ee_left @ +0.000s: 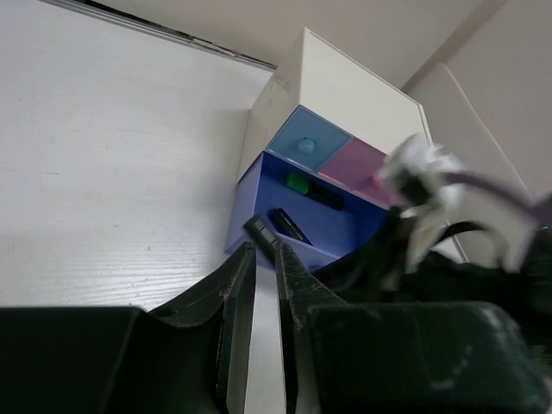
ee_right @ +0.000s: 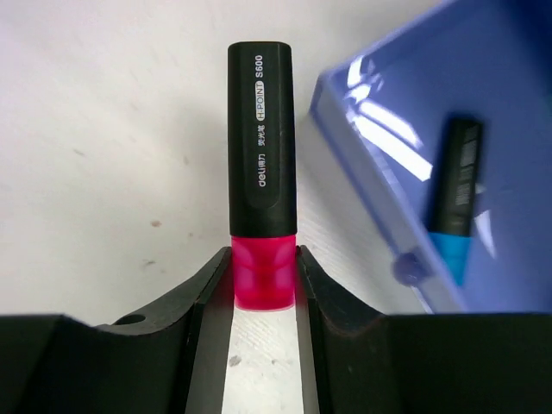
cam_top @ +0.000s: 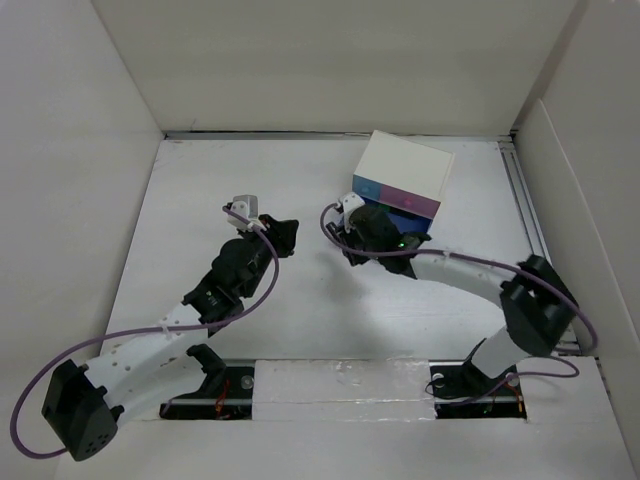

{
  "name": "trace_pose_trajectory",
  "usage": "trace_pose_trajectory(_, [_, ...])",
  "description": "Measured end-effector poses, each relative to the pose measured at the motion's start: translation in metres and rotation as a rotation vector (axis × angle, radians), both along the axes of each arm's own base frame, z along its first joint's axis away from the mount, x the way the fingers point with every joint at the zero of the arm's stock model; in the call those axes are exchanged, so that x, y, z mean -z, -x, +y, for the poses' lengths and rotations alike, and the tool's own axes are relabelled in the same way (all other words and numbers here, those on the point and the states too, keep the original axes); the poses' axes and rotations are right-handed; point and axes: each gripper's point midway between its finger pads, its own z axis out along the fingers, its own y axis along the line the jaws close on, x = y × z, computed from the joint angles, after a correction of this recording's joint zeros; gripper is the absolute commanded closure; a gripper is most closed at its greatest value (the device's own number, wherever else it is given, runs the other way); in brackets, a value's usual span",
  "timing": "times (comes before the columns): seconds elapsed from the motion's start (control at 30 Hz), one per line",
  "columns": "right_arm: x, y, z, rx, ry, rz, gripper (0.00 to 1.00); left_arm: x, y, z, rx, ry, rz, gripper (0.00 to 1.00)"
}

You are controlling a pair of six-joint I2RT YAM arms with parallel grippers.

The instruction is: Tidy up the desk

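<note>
The white desk (cam_top: 200,200) carries a small white drawer box (cam_top: 405,165) at the back right, its blue bottom drawer (ee_left: 332,228) pulled open. A blue highlighter (ee_right: 453,203) and a green one (ee_left: 299,181) lie inside. My right gripper (ee_right: 263,259) is just left of that drawer, shut on the pink end of a black-capped pink highlighter (ee_right: 261,172) held above the desk. My left gripper (ee_left: 259,246) hovers in front of the drawer, jaws nearly together, holding nothing.
White panels wall the desk on the left, back and right. The box's upper blue drawer (ee_left: 302,147) and pink drawer (ee_left: 358,164) are closed. The right arm (cam_top: 470,270) stretches across the front of the box.
</note>
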Motion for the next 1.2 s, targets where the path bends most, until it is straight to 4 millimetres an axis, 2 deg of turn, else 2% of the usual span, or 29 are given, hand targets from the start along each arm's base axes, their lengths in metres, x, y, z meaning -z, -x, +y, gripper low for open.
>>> trace_pose_trajectory(0.13, [-0.079, -0.008, -0.013, 0.033, -0.118, -0.153, 0.96, 0.003, 0.0, -0.002, 0.008, -0.006, 0.007, 0.87])
trace_pose_trajectory(0.2, [-0.099, -0.02, -0.03, 0.085, -0.141, -0.199, 0.93, 0.005, 0.0, -0.003, 0.012, -0.009, 0.011, 0.86])
trace_pose_trajectory(0.27, [-0.103, -0.033, -0.051, 0.149, -0.131, -0.216, 0.73, 0.006, 0.0, -0.004, 0.015, -0.011, 0.013, 0.84])
trace_pose_trajectory(0.33, [-0.095, -0.043, -0.072, 0.211, -0.093, -0.206, 0.57, 0.005, 0.0, -0.004, 0.015, -0.01, 0.012, 0.82])
trace_pose_trajectory(0.47, [-0.076, -0.05, -0.1, 0.291, -0.008, -0.17, 0.44, 0.009, -0.001, -0.006, 0.02, -0.016, 0.02, 0.79])
trace_pose_trajectory(0.57, [-0.076, -0.048, -0.104, 0.302, 0.006, -0.167, 0.42, 0.016, -0.002, -0.008, 0.024, -0.032, 0.038, 0.77])
trace_pose_trajectory(0.63, [-0.081, -0.047, -0.104, 0.301, -0.006, -0.178, 0.43, 0.02, -0.003, -0.009, 0.027, -0.04, 0.047, 0.77])
trace_pose_trajectory(0.67, [-0.085, -0.046, -0.105, 0.3, -0.015, -0.185, 0.48, 0.02, -0.003, -0.009, 0.027, -0.041, 0.049, 0.75])
trace_pose_trajectory(0.7, [-0.089, -0.044, -0.104, 0.298, -0.027, -0.194, 0.64, 0.02, -0.003, -0.009, 0.027, -0.041, 0.049, 0.75])
trace_pose_trajectory(0.77, [-0.096, -0.039, -0.103, 0.288, -0.056, -0.213, 0.83, 0.02, -0.002, -0.009, 0.03, -0.04, 0.049, 0.74])
trace_pose_trajectory(0.8, [-0.099, -0.034, -0.101, 0.278, -0.077, -0.221, 1.0, 0.021, -0.002, -0.01, 0.032, -0.04, 0.05, 0.74])
trace_pose_trajectory(0.93, [-0.106, -0.004, -0.081, 0.182, -0.158, -0.253, 1.0, 0.023, -0.002, -0.011, 0.04, -0.043, 0.057, 0.73])
trace_pose_trajectory(1.07, [-0.115, 0.04, -0.056, 0.046, -0.24, -0.29, 1.0, 0.024, -0.001, -0.013, 0.051, -0.044, 0.06, 0.72])
trace_pose_trajectory(1.17, [-0.137, 0.064, -0.048, -0.017, -0.323, -0.347, 1.0, 0.024, 0.0, -0.016, 0.067, -0.043, 0.061, 0.72])
trace_pose_trajectory(1.2, [-0.148, 0.07, -0.048, -0.029, -0.356, -0.373, 0.96, 0.024, 0.0, -0.016, 0.071, -0.043, 0.061, 0.72])
